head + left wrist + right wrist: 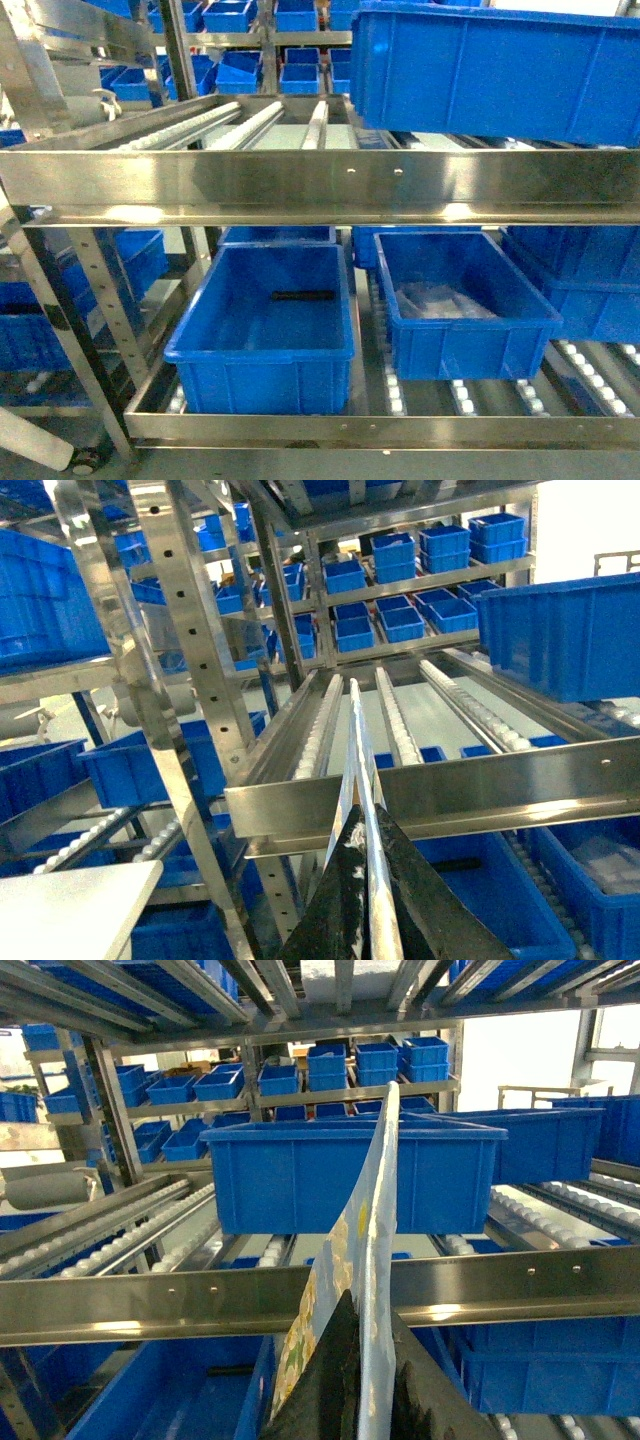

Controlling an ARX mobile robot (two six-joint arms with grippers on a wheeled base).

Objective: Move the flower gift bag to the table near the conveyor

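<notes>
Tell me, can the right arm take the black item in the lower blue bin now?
Probably not: its tool is shut on the flower gift bag, and the conveyor's steel front rail crosses above that blue bin with the black item.

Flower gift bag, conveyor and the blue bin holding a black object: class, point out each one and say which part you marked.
flower gift bag (345, 1260): right wrist view, floral side panel.
conveyor (330, 185): head view, steel front rail.
blue bin (262, 352): head view, front rim.
</notes>
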